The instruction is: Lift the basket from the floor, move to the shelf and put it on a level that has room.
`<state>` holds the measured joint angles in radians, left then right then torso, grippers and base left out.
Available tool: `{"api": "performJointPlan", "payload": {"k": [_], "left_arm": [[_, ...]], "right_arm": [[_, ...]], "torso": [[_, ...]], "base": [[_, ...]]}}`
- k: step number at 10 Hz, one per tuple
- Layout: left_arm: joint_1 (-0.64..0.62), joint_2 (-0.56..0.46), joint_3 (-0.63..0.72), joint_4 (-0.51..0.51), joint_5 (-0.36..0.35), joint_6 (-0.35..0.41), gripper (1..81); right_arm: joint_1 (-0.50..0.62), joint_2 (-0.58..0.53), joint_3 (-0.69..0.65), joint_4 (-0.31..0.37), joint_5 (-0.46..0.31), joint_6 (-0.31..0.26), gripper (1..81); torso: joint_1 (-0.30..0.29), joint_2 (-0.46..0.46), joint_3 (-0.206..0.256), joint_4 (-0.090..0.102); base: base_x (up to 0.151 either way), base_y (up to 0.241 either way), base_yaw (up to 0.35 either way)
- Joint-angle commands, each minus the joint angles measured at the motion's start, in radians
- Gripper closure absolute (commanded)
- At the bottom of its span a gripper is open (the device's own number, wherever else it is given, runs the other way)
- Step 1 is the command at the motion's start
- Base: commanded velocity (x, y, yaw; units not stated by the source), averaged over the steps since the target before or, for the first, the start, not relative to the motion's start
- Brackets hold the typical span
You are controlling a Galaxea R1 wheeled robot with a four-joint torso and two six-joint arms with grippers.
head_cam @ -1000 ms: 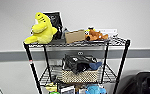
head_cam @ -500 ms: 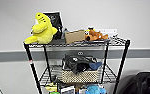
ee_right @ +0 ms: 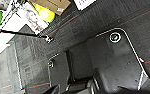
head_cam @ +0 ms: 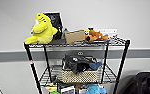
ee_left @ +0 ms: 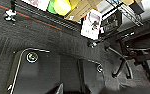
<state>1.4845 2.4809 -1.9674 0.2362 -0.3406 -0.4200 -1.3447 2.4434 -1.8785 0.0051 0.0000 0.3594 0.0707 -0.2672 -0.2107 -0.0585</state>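
Head view shows the basket (head_cam: 79, 75) resting on the shelf's (head_cam: 31, 62) second level (head_cam: 108, 75), so the placing looks done; I cannot tell either claw's state.

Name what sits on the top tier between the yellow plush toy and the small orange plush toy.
In the head view, a plain brown cardboard box sits between the yellow plush toy and the small orange plush toy on the black wire rack.

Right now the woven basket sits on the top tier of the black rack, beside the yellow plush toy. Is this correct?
Not quite. The head view shows the basket on the second tier of the rack, below the top tier that holds the yellow plush toy.
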Motion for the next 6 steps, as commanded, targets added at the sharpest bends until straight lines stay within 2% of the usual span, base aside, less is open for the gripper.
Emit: {"api": "performJointPlan", "payload": {"k": [1,3,6], "left_arm": [[-0.014,0.064,-0.116,0.034,0.038,0.004,1.0],[-0.011,0.125,-0.198,0.035,0.068,0.004,1.0],[-0.011,0.175,-0.254,0.035,0.103,0.004,1.0]], "right_arm": [[0.020,0.099,-0.177,-0.059,-0.066,-0.007,1.0],[-0.001,0.185,-0.298,-0.083,-0.069,-0.007,1.0],[-0.032,0.324,-0.497,-0.117,-0.069,-0.007,1.0]], "torso": [[0.000,0.000,0.000,0.000],[0.000,0.000,0.000,0.000],[0.000,0.000,0.000,0.000]], "base": [[0.000,0.000,0.000],[0.000,0.000,0.000],[0.000,0.000,0.000]]}}
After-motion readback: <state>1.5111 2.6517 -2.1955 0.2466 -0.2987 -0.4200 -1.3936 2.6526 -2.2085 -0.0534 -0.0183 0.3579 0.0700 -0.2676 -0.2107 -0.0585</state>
